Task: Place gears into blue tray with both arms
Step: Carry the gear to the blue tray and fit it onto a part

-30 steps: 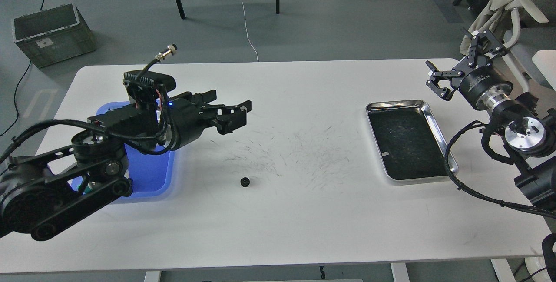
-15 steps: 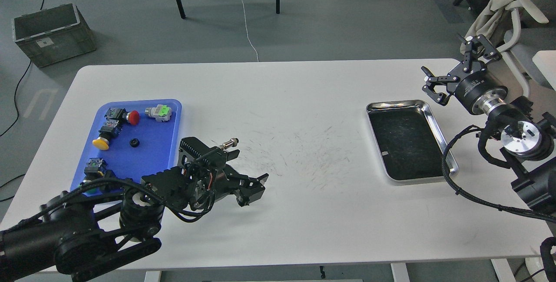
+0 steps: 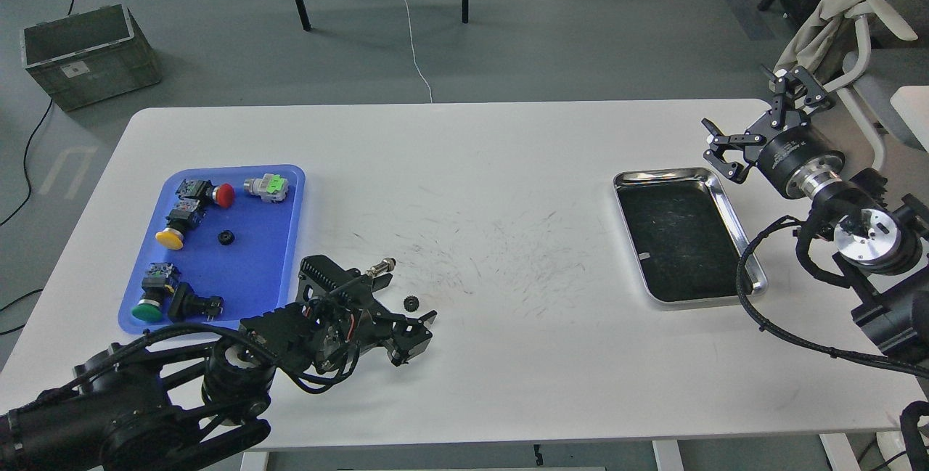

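The left tool (image 3: pixel 412 337) hovers low with jaws parted and empty, just short of the loose gear (image 3: pixel 411 302) lying flat on the white surface (image 3: pixel 508 166), hole upward, round with no long axis. It should centre over the rim and close gently before carrying it to the blue tray (image 3: pixel 254 268), where another gear (image 3: pixel 225 237) already lies. The right tool (image 3: pixel 747 133) is released, beside the steel tray (image 3: pixel 729 202).

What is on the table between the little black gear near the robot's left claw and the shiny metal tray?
Nothing stands there. In the head view, between the gear and the steel tray there is only white table, marked with dark scratches.
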